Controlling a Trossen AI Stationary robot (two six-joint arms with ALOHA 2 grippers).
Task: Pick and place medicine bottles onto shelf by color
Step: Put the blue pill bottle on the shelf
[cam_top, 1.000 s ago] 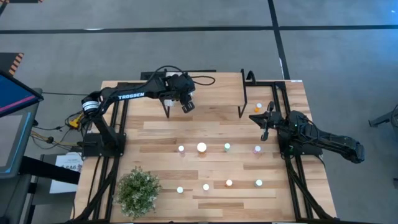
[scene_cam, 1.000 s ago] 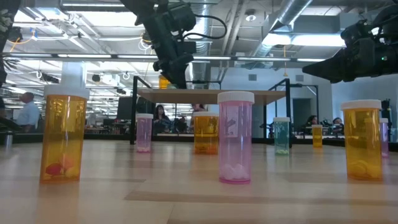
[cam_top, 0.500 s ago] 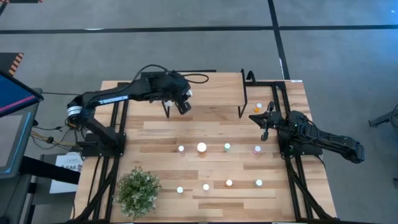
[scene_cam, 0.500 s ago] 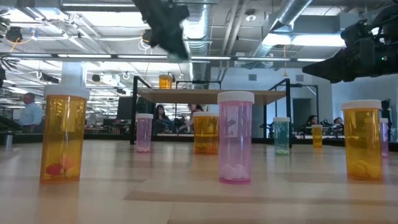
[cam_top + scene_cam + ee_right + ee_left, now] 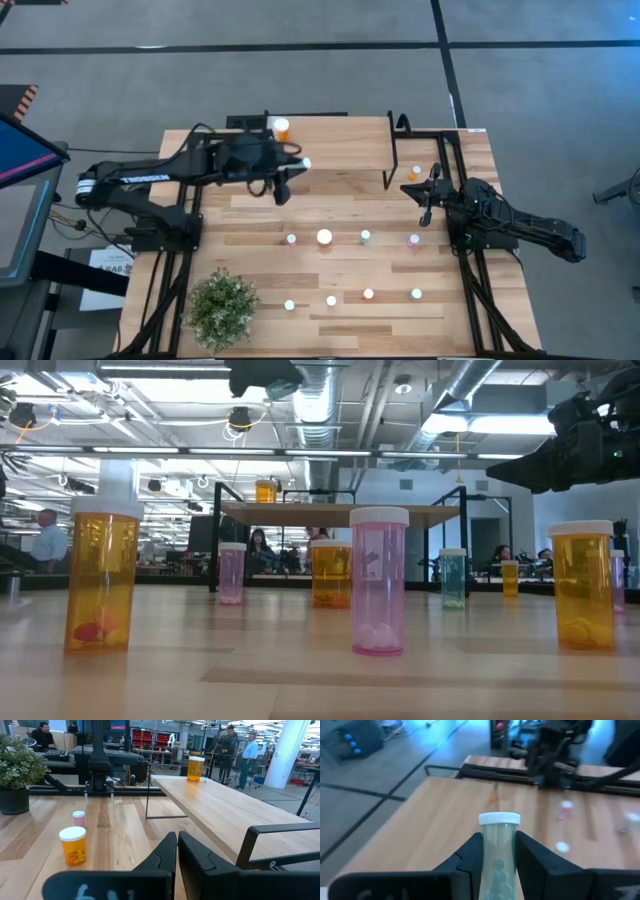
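- Your left pincer [image 5: 498, 851] grips a teal-green bottle [image 5: 499, 851] tight. The white cap pokes out past the fingers, so the bottle's long way runs the same way as the pincer.
- From above, the left pincer [image 5: 288, 177] hangs over the front edge of the shelf [image 5: 335, 150], near its left end. The bottle's cap [image 5: 305, 163] points toward the shelf, so the shelf top is the next spot, I think.
- An orange bottle [image 5: 281, 128] stands on the shelf's far left corner. Put the teal-green one apart from it, because the colors must not mix.
- Many more bottles stand in two rows on the counter, waiting.
- Your right pincer [image 5: 176, 851] is closed on nothing. It waits by the shelf's right end, farther from the teal-green bottle than the left one.
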